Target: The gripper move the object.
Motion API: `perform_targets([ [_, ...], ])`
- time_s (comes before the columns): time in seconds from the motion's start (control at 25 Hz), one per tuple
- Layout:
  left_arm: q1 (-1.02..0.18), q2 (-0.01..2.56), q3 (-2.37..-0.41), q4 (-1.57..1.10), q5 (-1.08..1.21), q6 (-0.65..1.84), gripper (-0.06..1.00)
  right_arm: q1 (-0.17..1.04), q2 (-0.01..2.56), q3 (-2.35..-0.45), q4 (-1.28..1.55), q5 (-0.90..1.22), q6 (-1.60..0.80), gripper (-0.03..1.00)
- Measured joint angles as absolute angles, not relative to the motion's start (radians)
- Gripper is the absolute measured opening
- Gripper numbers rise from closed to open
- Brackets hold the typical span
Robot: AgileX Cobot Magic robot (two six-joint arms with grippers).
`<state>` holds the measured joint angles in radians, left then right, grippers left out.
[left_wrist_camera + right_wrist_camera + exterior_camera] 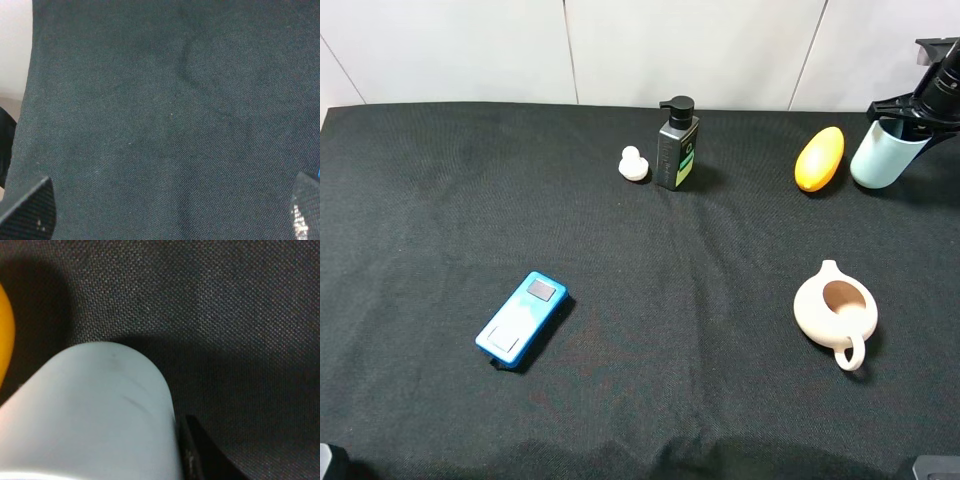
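2 hands seen. Right hand (904, 119) pinched rim of tilted light blue-teal tapered plastic cup (882, 155) at far right of black cloth-covered counter (670, 400), just beside glossy orange oval object (819, 158). Left hand (167, 212) spread wide above counter.

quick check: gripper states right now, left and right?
Left gripper: open, holding nothing.
Right gripper: closed on the tilted cup, at its rim.

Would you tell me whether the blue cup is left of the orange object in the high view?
No, the cup is right of the orange object.
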<state>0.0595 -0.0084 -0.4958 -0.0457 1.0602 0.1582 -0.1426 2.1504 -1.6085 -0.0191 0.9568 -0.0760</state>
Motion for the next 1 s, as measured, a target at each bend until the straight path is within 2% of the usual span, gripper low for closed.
perform_targets([
  [0.12,0.059,-0.008,-0.496,-0.046,1.060,0.158,0.99,-0.143,2.150,-1.609,-0.019,0.957,-0.076,0.10],
  [0.2,0.059,-0.008,-0.496,-0.046,1.060,0.158,0.99,-0.143,2.150,-1.609,-0.019,0.957,-0.076,0.19],
  [0.36,0.059,-0.008,-0.496,-0.046,1.060,0.158,0.99,-0.143,2.150,-1.609,-0.019,0.957,-0.076,0.46],
  [0.48,0.059,-0.008,-0.496,-0.046,1.060,0.158,0.99,-0.143,2.150,-1.609,-0.019,0.957,-0.076,0.55],
  [1.0,0.059,-0.008,-0.496,-0.046,1.060,0.158,0.99,-0.143,2.149,-1.609,-0.019,0.996,-0.076,0.58],
])
